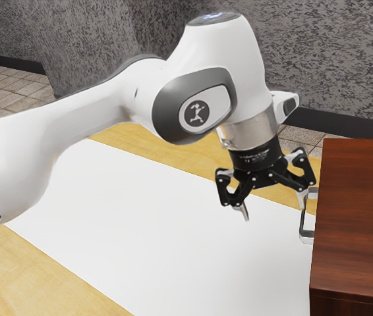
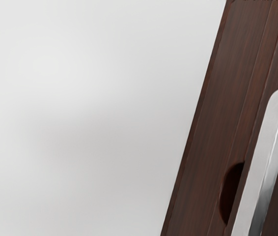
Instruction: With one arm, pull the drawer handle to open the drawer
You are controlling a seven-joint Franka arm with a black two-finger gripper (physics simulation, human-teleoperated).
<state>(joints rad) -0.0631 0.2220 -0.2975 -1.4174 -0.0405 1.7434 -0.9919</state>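
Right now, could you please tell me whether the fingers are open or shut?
Open: the fingers stand spread wide apart, the handle beside one of them, not clamped between them.

Looks like a plain indoor room set up as a robot test bench, rendered by a simulator. Shows a speckled grey wall (image 1: 344, 52) at the far side, with a dark baseboard (image 1: 8, 63) along its foot and beige floor tiles (image 1: 2, 92) below it. Holds a light wooden table (image 1: 28, 283) nearer, covered across the middle by a white sheet (image 1: 140, 224). Carries a dark wood cabinet (image 1: 358, 217) at the exterior view's right and a white arm (image 1: 107, 131) reaching in from its left.
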